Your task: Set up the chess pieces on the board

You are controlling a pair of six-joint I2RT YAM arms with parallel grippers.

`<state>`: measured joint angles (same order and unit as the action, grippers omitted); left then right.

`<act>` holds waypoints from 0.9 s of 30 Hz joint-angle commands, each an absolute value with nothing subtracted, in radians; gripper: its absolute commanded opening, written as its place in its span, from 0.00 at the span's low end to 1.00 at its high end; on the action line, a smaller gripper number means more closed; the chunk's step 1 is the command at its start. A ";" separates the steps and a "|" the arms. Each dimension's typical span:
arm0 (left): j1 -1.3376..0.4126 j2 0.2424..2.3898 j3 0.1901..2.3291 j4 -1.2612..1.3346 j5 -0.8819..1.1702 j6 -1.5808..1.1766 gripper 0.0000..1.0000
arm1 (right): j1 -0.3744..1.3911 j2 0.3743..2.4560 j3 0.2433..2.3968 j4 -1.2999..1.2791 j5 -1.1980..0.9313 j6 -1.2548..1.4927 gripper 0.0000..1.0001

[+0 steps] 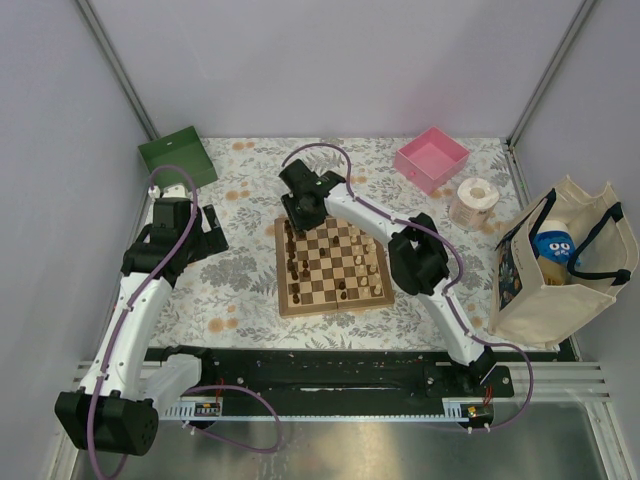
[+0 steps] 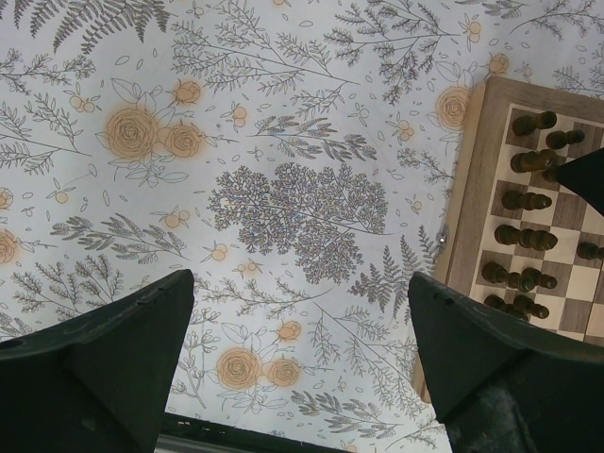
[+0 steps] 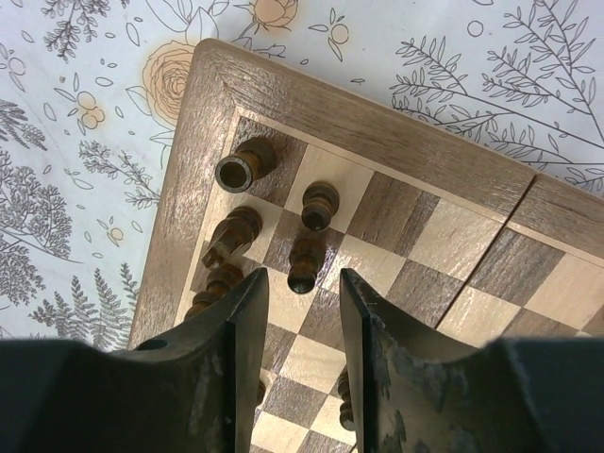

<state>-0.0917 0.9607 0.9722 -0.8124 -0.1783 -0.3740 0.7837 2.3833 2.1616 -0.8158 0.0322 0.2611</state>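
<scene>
The board (image 1: 333, 300) lies in the middle of the flowered cloth, with dark chess pieces (image 1: 292, 262) mostly along its left columns and pale chess pieces (image 1: 362, 262) further right. My right gripper (image 1: 300, 208) hangs over the board's far left corner. In the right wrist view it (image 3: 303, 300) is open, its jaws a narrow gap apart and empty. A dark pawn (image 3: 304, 260) stands just ahead of the tips, beside another pawn (image 3: 321, 203), a rook (image 3: 241, 168) and a knight (image 3: 226, 241). My left gripper (image 2: 302, 321) is wide open and empty over the cloth, left of the board (image 2: 472, 189).
A green box (image 1: 175, 155) stands at the back left and a pink box (image 1: 431, 158) at the back right. A paper roll (image 1: 473, 203) and a cream tote bag (image 1: 560, 290) holding a blue item stand right of the board.
</scene>
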 commanded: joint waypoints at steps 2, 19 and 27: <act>-0.086 0.966 0.974 -0.772 -0.164 -0.373 0.99 | 0.793 2.247 2.163 -0.830 0.034 0.230 0.47; -0.086 0.954 0.973 -0.770 -0.147 -0.373 0.99 | 0.700 2.022 1.744 -0.667 0.101 0.278 0.53; -0.086 0.953 0.971 -0.772 -0.158 -0.371 0.99 | 0.684 2.075 1.733 -0.672 0.104 0.278 0.53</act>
<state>-0.0910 0.9695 0.9714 -0.8108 -0.1646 -0.3740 0.6880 2.0533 1.7332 -0.6994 0.0757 0.2668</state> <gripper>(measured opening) 0.988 0.528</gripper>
